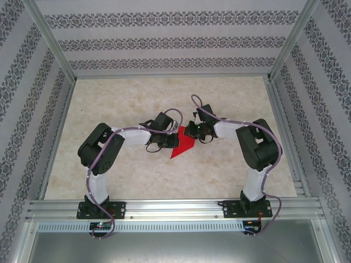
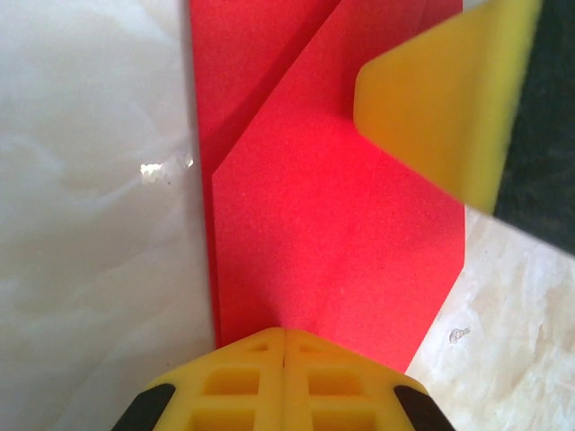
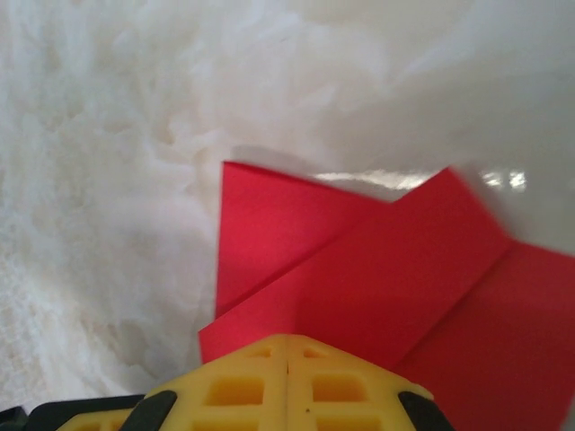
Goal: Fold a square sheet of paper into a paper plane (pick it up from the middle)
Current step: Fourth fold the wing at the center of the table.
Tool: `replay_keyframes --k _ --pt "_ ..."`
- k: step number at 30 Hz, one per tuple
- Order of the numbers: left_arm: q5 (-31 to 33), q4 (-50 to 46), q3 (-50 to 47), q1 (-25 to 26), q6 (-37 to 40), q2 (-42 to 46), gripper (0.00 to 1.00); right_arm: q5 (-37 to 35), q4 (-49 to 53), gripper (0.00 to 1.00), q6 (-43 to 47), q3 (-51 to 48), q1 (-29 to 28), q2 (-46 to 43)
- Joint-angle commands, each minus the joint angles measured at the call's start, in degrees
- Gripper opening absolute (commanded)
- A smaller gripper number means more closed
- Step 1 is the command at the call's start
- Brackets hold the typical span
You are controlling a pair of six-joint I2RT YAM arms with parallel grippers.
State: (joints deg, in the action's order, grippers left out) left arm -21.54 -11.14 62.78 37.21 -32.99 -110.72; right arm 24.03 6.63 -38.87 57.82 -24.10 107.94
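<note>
Red sheet (image 1: 182,145) lies flat on the desk (image 1: 126,181), part-folded, w/ one pointed corner aimed toward the arm bases in top view. L wrist view: sheet (image 2: 332,233) has a long straight folded edge and a diag flap laid over the lower layer. R wrist view: sheet (image 3: 377,278) shows two layers, flap edges meeting on a slant, creases sharp.

L hand (image 1: 166,143) is at the sheet's left side, clenched. In its own cam the L hand (image 2: 284,346) has its yellow tips pressed together, no gap, right at the sheet's near edge. Can't tell if any paper is nipped btwn them.

R hand (image 1: 187,132) is at the sheet's far side, also clenched. In its own cam the R hand (image 3: 287,350) has tips together over the red. One of its yellow fingers (image 2: 440,99) sits over the sheet.

Marbled desk shows bare all round the sheet. Patterned walls (image 1: 175,41) stand well beyond it, alu rail (image 1: 175,208) on its near side.
</note>
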Motion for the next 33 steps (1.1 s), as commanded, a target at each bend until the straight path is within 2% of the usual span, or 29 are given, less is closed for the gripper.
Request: replay_keyframes --k 1,12,19,26,33 --pt "1.46 -6.82 -2.83 0.28 0.6 -3.22 0.0 -1.91 0.96 0.0 1.03 2.42 1.58 1.99" --pt "1.28 -6.18 -3.66 0.41 0.41 -3.01 0.0 -9.49 0.71 0.0 -1.47 3.94 5.53 4.04" --pt "1.05 -5.72 -3.89 0.41 0.13 -2.93 0.0 -9.07 3.83 0.0 -0.41 7.35 6.74 2.76" --pt "0.1 -4.34 -3.85 0.43 -0.67 -2.57 0.0 -7.63 2.79 0.0 -2.53 0.08 0.72 -11.96" --pt "-0.12 -3.7 -3.79 0.45 -0.97 -2.23 0.0 -1.67 -4.74 0.0 -9.16 -8.24 -2.37 -12.43"
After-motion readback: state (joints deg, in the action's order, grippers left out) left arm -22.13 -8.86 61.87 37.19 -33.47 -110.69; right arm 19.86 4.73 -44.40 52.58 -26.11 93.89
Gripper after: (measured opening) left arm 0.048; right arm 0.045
